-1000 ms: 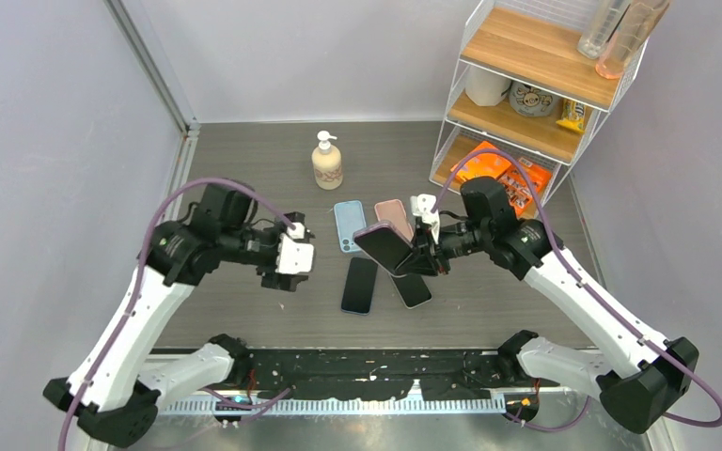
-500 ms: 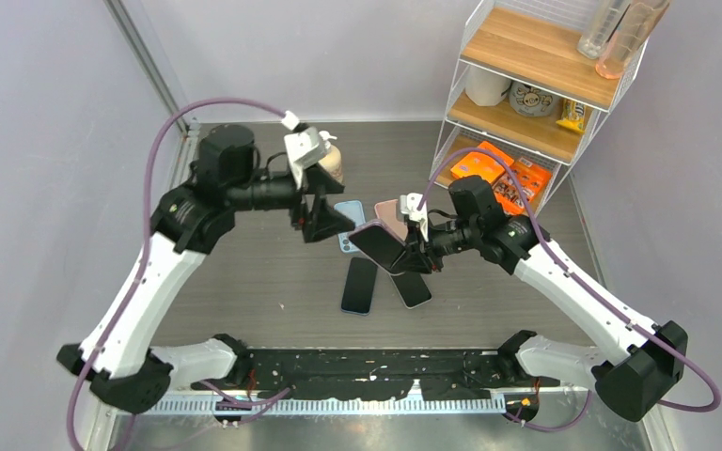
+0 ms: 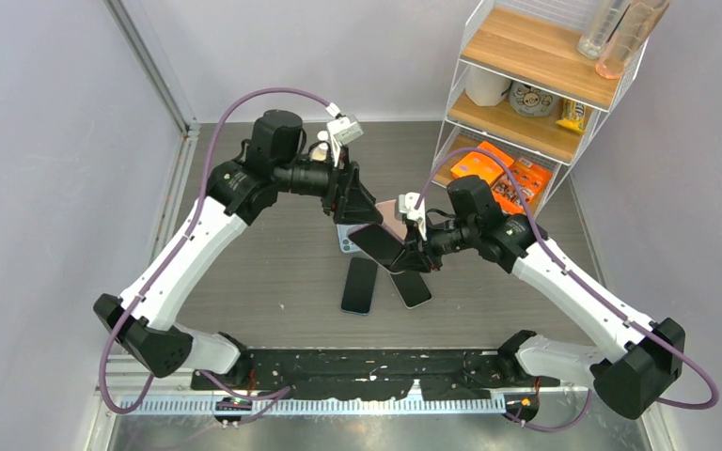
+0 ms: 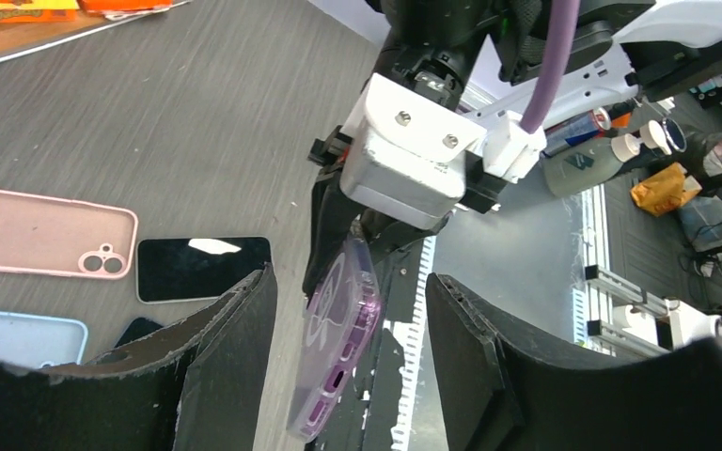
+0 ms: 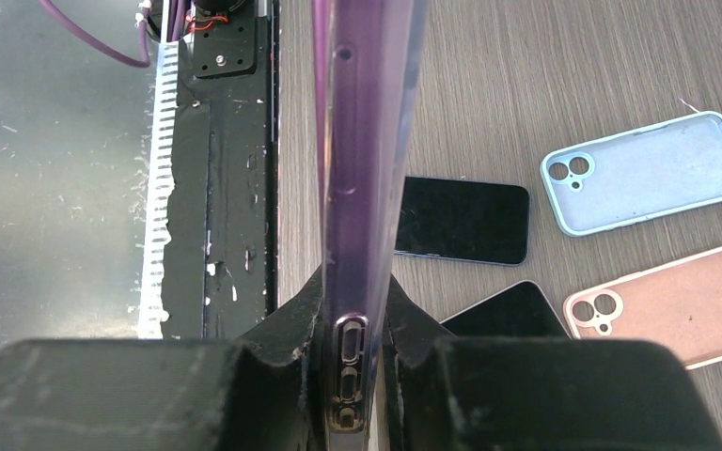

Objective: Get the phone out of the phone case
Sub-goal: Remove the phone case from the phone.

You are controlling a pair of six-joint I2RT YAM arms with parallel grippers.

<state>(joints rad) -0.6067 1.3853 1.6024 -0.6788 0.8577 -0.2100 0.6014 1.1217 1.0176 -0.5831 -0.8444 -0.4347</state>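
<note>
**A:** Where's the phone (image 3: 381, 246)?

**B:** Up off the bench (image 3: 263, 263), over its middle. It is seated in the purple case (image 4: 338, 348), and the whole thing is tilted. The right claw (image 5: 353, 310) is clamped hard on one end of the case, a finger pressed to each face.

**A:** And the other arm?

**B:** The left claw (image 4: 348, 282) reaches in from about 10 o'clock with its jaws standing apart, one on either side of the case's free end. The left wrist view shows a gap on both sides — it has hold of nothing.

**A:** Any other cases about?

**B:** Two, flat on the bench, both empty shells. The pink case (image 5: 677, 301) lies at 12 o'clock of the held phone. The blue case (image 5: 649, 169) is just beside it, toward 9 o'clock, and partly hidden under the left claw in the top view. Two bare phones (image 3: 359, 285) lie dark face up at 6 o'clock of the held one, just beside each other.

**A:** And the shelves?

**B:** A wire rack (image 3: 526, 56) stands at the bench's 1 o'clock corner. Clear bottles (image 3: 611, 28) stand on its top shelf. The middle shelf holds a printed cup (image 3: 531, 99) and a yellow packet (image 3: 573, 115). Orange packets (image 3: 503, 174) lie on the bottom one.
</note>
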